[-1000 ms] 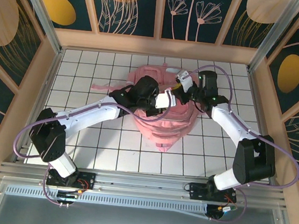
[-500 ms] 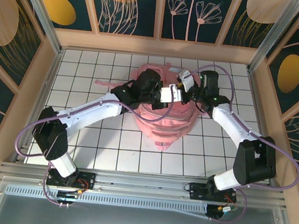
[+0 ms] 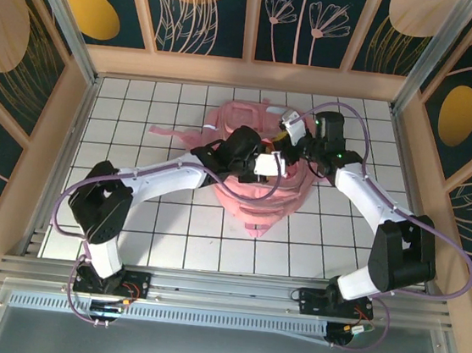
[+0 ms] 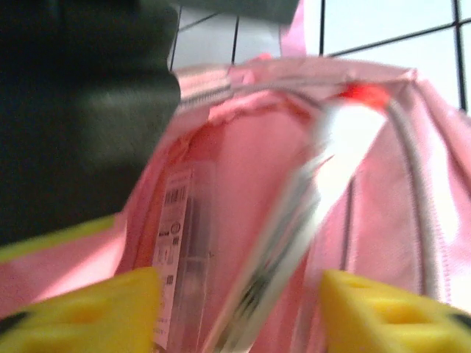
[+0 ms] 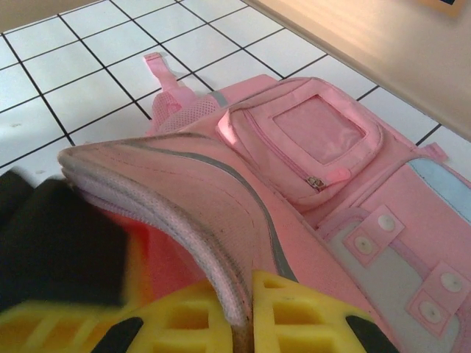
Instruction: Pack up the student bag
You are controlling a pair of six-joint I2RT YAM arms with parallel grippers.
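Two robot arms reach in over the student bag (image 3: 258,203). It lies near the middle of the white tiled bench (image 3: 140,123), a bit toward the far wall. The bag is big, soft and pink.

The right gripper (image 5: 246,320) is pinched tight on the edge of the bag's mouth and holds that edge up. Just past it is a zipped pocket (image 5: 309,136) on the front of the bag.

The left gripper (image 4: 235,298) looks down into the open mouth. Its yellow fingers (image 4: 96,309) stand wide apart and squeeze nothing. Between them a long shiny thing (image 4: 331,154) with a red tip sits in the bag's mouth, too blurry to name. A white label (image 4: 176,220) is on a clear plastic case against the pink inner wall.
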